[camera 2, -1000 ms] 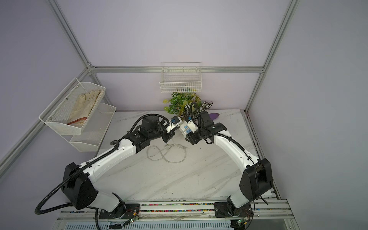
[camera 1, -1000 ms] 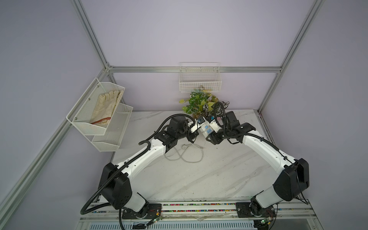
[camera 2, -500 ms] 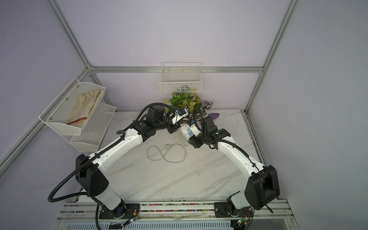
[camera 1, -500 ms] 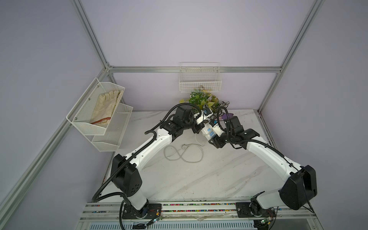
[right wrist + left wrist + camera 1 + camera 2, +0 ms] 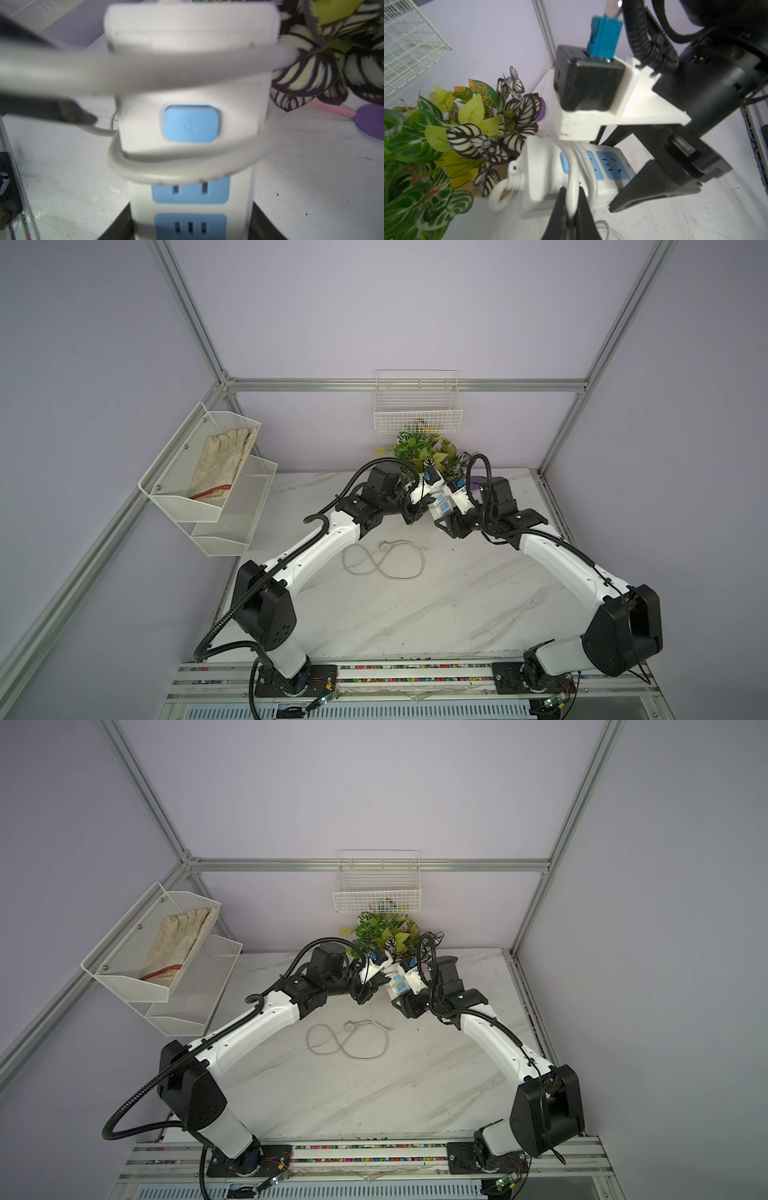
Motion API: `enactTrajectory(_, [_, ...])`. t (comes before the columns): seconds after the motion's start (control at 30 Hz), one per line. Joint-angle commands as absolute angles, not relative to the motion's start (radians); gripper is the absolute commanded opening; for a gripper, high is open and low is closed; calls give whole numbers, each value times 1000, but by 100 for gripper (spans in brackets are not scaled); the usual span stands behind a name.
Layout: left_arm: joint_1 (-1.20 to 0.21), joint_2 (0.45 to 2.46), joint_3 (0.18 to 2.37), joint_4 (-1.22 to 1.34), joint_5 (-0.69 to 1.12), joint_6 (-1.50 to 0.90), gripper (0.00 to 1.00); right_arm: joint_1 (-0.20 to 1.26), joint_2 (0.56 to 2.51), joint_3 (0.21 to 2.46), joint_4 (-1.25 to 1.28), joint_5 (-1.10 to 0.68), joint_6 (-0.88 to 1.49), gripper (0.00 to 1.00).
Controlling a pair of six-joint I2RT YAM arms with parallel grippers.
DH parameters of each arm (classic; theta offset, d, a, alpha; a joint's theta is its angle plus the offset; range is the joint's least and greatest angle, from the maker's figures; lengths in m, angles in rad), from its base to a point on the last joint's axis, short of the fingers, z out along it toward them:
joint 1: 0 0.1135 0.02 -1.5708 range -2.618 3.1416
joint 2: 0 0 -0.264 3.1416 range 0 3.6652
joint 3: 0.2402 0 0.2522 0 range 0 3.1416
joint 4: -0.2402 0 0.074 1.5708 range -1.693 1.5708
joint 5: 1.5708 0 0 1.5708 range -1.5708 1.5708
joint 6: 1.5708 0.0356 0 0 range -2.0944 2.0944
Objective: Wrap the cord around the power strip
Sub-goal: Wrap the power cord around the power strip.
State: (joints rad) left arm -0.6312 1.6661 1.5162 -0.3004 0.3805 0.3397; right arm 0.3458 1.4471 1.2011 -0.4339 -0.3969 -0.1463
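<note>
Cord (image 5: 572, 166) pinched in left gripper (image 5: 571, 194), power strip (image 5: 543, 166) clamped in right gripper (image 5: 191, 227): pull taut, lay next turn nearer latter.

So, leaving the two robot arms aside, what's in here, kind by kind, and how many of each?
Power strip: 1
Cord: 1
Wire basket on the back wall: 1
Mesh trays on the side wall: 2
Cream glove, as far as I can see: 1
Leafy plant: 1
Purple object, mostly hidden: 1
Total: 8
</note>
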Motion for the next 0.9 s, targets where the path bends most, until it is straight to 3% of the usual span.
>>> enactTrajectory(0.0, [-653,1583,1491,-299,448,316,0,334,1431,1211,-317,-437,-92,0])
enactTrajectory(0.37, [-680,1530,1384,-298,396,371,0,275,1376,1204,-331,-480,-74,0])
enactTrajectory(0.5, [-680,1497,1312,-222,364,361,5,270,1376,1221,-377,-516,-103,0])
enactTrajectory(0.6, [-680,1468,1259,-155,357,340,13,268,1340,1227,-390,-524,-115,0])
enactTrajectory(0.87, [-679,1444,1136,10,338,289,49,265,1318,1265,-402,-578,-119,0])
